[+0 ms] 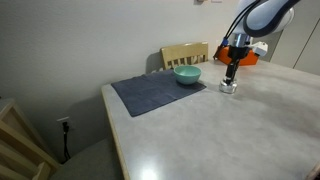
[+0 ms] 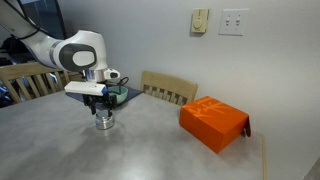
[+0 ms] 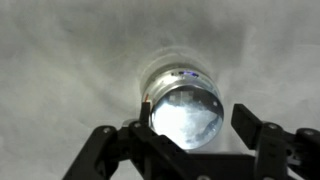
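Small metal cup (image 3: 186, 108), upright on the table (image 2: 160, 150) near the teal bowl (image 1: 187, 74), is judged light, stiff & slick, best taken across its sides below the rim; gripper (image 2: 103, 108) is seen astride it, jaws unclamped, one pad touching, other w/ gap.

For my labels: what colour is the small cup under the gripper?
The cup is shiny silver; the wrist view shows it best.

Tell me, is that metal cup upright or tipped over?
Upright: the cup stands on the table, its round top facing the gripper above.
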Controlling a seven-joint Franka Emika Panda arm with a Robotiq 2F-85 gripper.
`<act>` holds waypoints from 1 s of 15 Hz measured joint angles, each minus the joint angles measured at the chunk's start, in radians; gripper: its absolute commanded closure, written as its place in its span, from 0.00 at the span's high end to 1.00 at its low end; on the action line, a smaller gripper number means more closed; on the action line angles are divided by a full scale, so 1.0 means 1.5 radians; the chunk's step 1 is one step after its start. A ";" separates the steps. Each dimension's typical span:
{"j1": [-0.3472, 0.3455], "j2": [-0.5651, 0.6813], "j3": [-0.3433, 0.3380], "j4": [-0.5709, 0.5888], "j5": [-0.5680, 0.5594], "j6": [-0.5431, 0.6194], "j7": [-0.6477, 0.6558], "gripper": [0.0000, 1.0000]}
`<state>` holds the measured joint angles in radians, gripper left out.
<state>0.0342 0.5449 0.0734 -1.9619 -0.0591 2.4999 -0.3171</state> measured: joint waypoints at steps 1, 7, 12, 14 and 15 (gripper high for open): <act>0.000 0.002 0.000 0.002 -0.001 0.000 0.000 0.55; 0.000 0.011 0.000 0.016 -0.003 0.000 -0.001 0.44; 0.006 0.002 0.002 0.011 -0.013 0.000 0.000 0.44; 0.012 -0.017 0.004 0.000 -0.019 0.000 0.001 0.44; 0.014 -0.031 0.004 -0.010 -0.022 0.000 0.002 0.44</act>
<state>0.0557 0.4976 0.0800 -1.9769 -0.0924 2.4998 -0.3134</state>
